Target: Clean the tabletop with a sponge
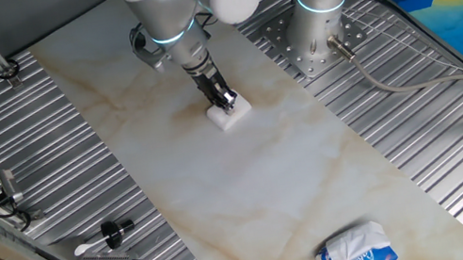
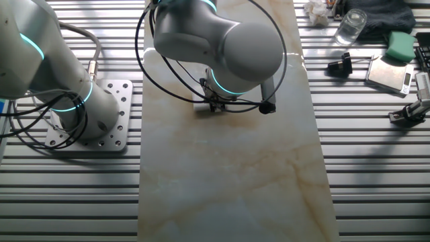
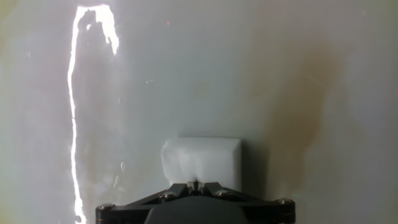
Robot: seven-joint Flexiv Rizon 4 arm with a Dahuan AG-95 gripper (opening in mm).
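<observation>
The black two-finger hand (image 1: 225, 102) is clenched on the small white rectangular foam sponge (image 1: 231, 114), pressing it flat on the long off-white marble-look worktop (image 1: 251, 184), with a tan-brown smudge (image 3: 298, 106) just beside the sponge in the hand view, to its right.

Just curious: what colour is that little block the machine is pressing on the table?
White. The sponge shows best in the hand view.
</observation>
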